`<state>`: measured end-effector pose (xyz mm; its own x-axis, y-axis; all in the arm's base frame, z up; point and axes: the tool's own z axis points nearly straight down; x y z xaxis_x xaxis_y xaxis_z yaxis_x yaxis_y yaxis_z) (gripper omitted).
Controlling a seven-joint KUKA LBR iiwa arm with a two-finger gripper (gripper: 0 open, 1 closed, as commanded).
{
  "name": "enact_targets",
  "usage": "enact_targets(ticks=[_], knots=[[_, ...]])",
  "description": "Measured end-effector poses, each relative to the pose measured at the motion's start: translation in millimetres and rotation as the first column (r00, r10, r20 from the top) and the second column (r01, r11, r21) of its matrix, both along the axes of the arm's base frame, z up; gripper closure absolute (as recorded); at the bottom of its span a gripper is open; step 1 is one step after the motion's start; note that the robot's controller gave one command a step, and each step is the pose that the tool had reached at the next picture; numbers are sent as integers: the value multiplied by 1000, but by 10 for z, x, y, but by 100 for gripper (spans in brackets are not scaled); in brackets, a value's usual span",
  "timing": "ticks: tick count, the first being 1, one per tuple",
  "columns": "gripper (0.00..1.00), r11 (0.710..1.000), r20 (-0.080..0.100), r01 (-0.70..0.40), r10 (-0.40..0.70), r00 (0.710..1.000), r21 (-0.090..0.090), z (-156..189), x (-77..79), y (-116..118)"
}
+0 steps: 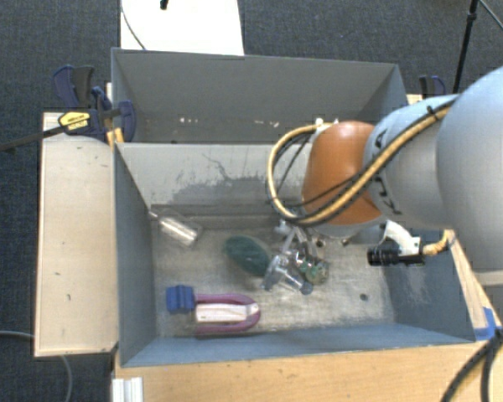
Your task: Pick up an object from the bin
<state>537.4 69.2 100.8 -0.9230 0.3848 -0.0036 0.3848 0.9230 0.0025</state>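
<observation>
My gripper (292,268) hangs low over the middle of the bin floor, its metal fingers pointing down and left. Just left of the fingers lies a dark green oval thing (248,254), close to them or touching. A purple and white flat thing with a blue end (215,311) lies near the front wall, left of the gripper. A small clear cup-like thing (177,229) rests on its side by the left wall. Nothing shows between the fingers.
The arm with its orange cover and yellow-black cables comes in from the right and hides the bin's right rear. The floor to the right of the gripper is bare grey metal.
</observation>
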Motion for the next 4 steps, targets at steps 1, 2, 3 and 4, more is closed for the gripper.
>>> enact_targets(ticks=[1,2,3,4], knots=[[0,975,-5,223,-223,975,0,-8,-45,-21],[0,954,-3,301,-301,954,3,-285,-50,-100],[0,823,0,569,-569,823,6,-278,-200,-316],[100,823,8,568,-568,823,8,-257,-176,-330]])
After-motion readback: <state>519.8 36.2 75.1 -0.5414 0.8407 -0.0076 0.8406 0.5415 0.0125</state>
